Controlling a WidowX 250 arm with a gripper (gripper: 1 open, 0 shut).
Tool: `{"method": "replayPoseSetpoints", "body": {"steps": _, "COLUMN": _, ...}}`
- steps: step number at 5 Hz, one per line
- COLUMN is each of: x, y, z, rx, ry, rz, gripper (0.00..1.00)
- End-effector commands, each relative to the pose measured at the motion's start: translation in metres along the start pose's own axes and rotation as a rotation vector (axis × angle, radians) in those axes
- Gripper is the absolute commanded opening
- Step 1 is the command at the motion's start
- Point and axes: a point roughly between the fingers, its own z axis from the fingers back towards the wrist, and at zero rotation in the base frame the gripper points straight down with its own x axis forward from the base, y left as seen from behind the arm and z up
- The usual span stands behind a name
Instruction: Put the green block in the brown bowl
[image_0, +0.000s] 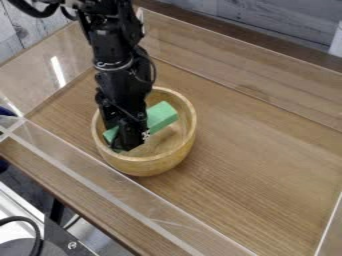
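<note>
My gripper (126, 133) is reaching straight down inside the brown bowl (181, 143), clenched on the green block (158, 116), which sits tilted within the rim. I'd let go gently here, then lift straight up, staying off the bowl wall.
</note>
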Motion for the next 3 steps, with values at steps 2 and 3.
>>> {"method": "replayPoseSetpoints", "body": {"steps": 2, "x": 0.0139, "y": 0.0067, "z": 0.0132, "rx": 0.034, "ry": -0.039, "rz": -0.006, "gripper": 0.00}}
{"method": "replayPoseSetpoints", "body": {"steps": 3, "x": 0.0155, "y": 0.0060, "z": 0.0131, "rx": 0.034, "ry": -0.037, "rz": -0.006, "gripper": 0.00}}
